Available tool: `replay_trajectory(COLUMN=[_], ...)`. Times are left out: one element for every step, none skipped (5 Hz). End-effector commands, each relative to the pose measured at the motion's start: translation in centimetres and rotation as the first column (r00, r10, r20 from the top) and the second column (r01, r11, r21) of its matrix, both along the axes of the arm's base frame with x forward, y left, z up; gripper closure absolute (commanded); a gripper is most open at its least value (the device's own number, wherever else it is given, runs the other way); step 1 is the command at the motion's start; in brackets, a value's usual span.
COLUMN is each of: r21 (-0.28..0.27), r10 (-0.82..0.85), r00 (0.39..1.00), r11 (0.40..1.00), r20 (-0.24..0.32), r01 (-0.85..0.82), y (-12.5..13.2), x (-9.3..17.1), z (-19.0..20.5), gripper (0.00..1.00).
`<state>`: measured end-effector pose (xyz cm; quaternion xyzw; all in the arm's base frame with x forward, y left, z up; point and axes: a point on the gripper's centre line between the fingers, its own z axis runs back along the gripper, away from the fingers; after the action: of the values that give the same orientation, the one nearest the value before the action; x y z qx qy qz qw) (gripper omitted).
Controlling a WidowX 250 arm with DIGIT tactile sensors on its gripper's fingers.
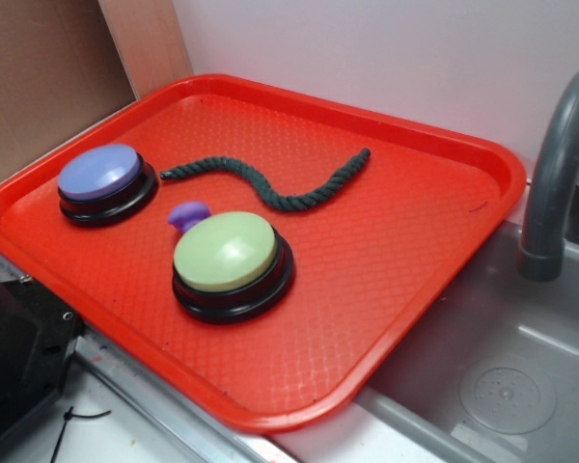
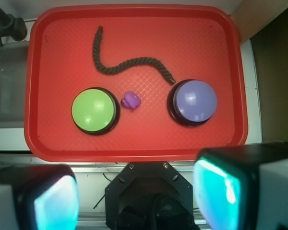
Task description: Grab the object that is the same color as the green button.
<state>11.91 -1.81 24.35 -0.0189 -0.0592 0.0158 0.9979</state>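
Observation:
A dark green twisted rope (image 1: pixel 270 184) (image 2: pixel 127 63) lies in a wave across the far half of the red tray (image 1: pixel 405 241) (image 2: pixel 221 57). The green button (image 1: pixel 227 253) (image 2: pixel 92 110), a pale yellow-green dome on a black base, stands on the tray's near half. My gripper (image 2: pixel 137 194) shows only in the wrist view. It hangs high above the robot base, short of the tray's near rim, open with nothing between its teal pads (image 2: pixel 55 203). It is far from the rope.
A purple-blue domed button (image 1: pixel 101 177) (image 2: pixel 194 101) stands on the tray too, and a small purple piece (image 1: pixel 187 214) (image 2: pixel 131 99) lies between the two buttons. A grey faucet (image 1: pixel 558 164) and sink (image 1: pixel 521 376) are beside the tray. The black robot base (image 2: pixel 149 196) sits under my gripper.

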Motion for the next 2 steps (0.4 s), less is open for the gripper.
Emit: replay_trajectory(r21=[0.0,-0.002], r10=[0.0,-0.031], r00=[1.0,1.0], r11=[1.0,1.0], r20=[0.0,-0.004], r01=[0.0,0.031], y=[0.0,1.2], x=[0.0,1.4], z=[0.0,-1.5], gripper=[0.0,0.0])
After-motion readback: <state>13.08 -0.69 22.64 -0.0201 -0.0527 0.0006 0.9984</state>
